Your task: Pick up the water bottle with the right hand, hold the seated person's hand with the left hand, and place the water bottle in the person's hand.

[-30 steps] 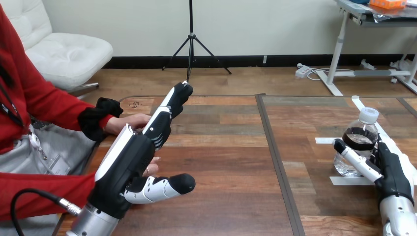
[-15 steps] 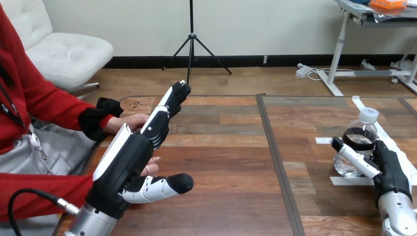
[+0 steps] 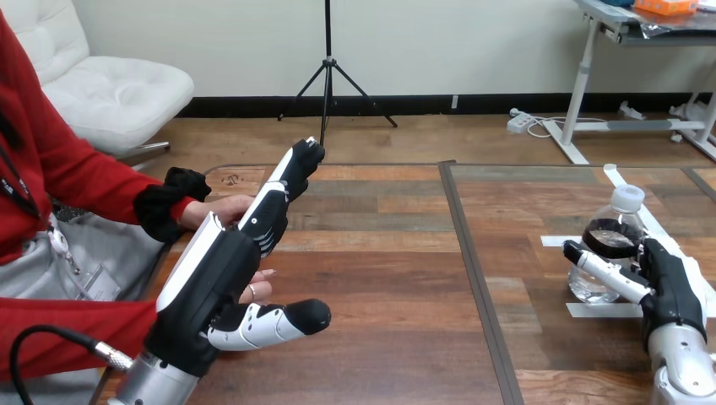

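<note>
Water bottle (image 3: pixel 608 253) stands upright and capped on the wooden table (image 3: pixel 380 253), with white tape strips (image 3: pixel 598 310) on the table beside its base. Right hand (image 3: pixel 673 291) is at the bottle's right and touches it; whether it grasps the bottle cannot be told. Left hand (image 3: pixel 215 283) is well apart to the bottle's left, raised on edge and released, fingers (image 3: pixel 283 190) straight. Person's hand (image 3: pixel 226 208) at the black cuff lies just beyond those fingers, farther from the bottle; contact cannot be told.
</note>
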{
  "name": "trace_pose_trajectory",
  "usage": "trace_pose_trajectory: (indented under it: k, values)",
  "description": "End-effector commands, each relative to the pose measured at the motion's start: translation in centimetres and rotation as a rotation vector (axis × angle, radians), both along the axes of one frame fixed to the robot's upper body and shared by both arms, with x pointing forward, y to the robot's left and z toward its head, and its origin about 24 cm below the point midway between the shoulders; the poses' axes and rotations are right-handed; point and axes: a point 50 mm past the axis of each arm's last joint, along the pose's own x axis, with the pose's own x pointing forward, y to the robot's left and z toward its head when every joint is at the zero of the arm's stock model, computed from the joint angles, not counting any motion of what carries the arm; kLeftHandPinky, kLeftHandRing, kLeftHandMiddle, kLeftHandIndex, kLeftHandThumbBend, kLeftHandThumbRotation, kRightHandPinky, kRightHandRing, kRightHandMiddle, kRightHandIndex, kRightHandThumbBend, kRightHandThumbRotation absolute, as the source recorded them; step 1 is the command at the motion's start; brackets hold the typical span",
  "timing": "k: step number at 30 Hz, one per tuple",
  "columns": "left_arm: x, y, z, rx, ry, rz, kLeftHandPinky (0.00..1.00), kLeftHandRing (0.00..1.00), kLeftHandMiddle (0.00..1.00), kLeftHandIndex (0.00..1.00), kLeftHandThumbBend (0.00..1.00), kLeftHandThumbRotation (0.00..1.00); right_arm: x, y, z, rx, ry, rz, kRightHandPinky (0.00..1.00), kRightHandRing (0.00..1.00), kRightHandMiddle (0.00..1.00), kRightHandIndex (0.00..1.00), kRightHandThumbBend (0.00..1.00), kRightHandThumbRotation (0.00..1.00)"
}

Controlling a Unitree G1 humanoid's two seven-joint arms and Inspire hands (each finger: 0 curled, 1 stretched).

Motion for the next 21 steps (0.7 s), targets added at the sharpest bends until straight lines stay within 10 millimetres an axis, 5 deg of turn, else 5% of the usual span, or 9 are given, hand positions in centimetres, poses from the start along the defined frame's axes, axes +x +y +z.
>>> trace_pose_trajectory:
  k: [1, 10, 21]
  values:
    - [0.32, -0.05, 1.6, -0.017, -0.079, -0.01, 1.0, 1.0, 1.0, 1.0, 1.0, 0.7, 3.08, 1.6, 2.79, 0.032, -0.114, 0.015, 0.71, 0.74, 0.77, 0.81, 1.0, 0.17]
    - [0.32, -0.2, 1.66, -0.025, -0.085, -0.023, 1.0, 1.0, 1.0, 1.0, 1.0, 0.69, 3.37, 1.82, 2.97, 0.065, -0.128, -0.008, 0.64, 0.67, 0.69, 0.7, 1.0, 0.04]
    - [0.36, -0.29, 1.73, -0.036, -0.089, -0.034, 1.0, 1.0, 1.0, 1.0, 1.0, 0.68, 3.47, 1.97, 3.08, 0.065, -0.139, -0.035, 0.53, 0.57, 0.58, 0.56, 0.95, 0.0]
